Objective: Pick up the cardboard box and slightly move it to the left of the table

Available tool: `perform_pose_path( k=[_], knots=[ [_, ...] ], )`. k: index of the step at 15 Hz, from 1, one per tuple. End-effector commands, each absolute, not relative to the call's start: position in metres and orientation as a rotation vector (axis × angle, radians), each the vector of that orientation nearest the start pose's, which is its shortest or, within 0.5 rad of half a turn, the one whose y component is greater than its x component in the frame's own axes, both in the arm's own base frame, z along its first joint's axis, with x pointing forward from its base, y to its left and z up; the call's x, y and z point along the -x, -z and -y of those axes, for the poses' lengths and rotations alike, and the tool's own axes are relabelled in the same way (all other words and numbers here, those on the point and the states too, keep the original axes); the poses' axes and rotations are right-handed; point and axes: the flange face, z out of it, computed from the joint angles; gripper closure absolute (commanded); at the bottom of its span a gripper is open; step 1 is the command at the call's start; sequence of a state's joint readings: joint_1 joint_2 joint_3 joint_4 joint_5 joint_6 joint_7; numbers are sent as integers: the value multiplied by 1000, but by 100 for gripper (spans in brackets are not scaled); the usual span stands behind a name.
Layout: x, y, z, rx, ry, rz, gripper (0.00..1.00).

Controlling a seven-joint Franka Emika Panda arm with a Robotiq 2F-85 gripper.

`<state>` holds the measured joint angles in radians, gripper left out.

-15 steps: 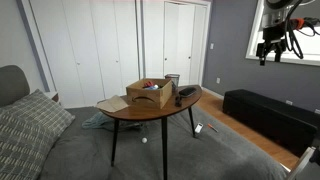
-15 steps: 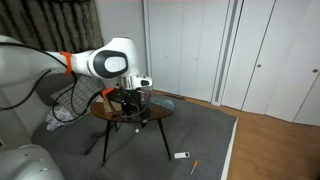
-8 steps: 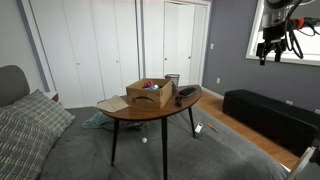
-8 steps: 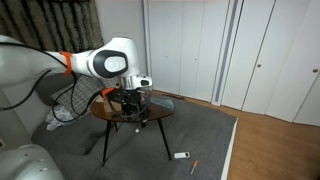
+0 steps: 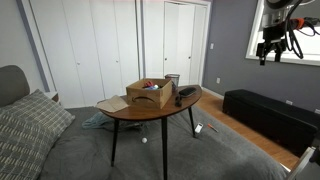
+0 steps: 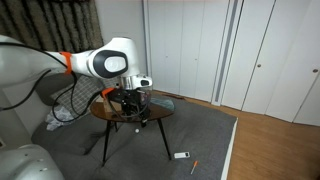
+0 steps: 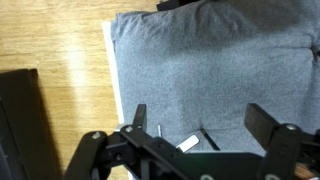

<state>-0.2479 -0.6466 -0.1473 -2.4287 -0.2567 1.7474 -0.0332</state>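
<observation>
The cardboard box [image 5: 148, 94], tan with open flaps and colourful items inside, sits on the oval wooden table [image 5: 170, 108] with thin black legs. My gripper [image 5: 270, 52] hangs beside the table, to the right of the box and a little above it. In an exterior view the arm and gripper [image 6: 132, 100] stand in front of the table [image 6: 158, 116] and hide the box. In the wrist view the fingers [image 7: 200, 122] are spread apart and empty, over grey carpet.
A dark object [image 5: 186, 95] lies on the table right of the box. A long black bench [image 5: 265, 110] stands on the wooden floor. A grey cushion [image 5: 30, 130] is at the left. A small white item [image 6: 181, 155] and a red stick [image 6: 195, 164] lie on the carpet.
</observation>
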Motion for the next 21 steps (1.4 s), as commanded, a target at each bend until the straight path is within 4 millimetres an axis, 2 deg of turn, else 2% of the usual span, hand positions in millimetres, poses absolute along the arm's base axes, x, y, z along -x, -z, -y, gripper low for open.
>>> perform_pose_path(
  k=[1, 2, 4, 6, 8, 11, 13, 18, 20, 21],
  knots=[
    [-317, -524, 164, 3259, -115, -461, 0],
    [-317, -524, 164, 3259, -115, -461, 0],
    [-330, -529, 143, 3246, -56, -401, 0],
    [-347, -535, 106, 3214, 11, -307, 0],
    [-363, -541, 66, 3156, 40, -290, 0],
    [-382, -549, 17, 3022, -5, -473, 0],
    [-393, -550, -7, 2980, -15, -630, 0],
    [-424, -535, -65, 2862, -67, -1000, 0],
    [-435, -531, -83, 2824, -39, -1100, 0],
    [-420, -530, -69, 2887, -41, -1004, 0]
  ],
)
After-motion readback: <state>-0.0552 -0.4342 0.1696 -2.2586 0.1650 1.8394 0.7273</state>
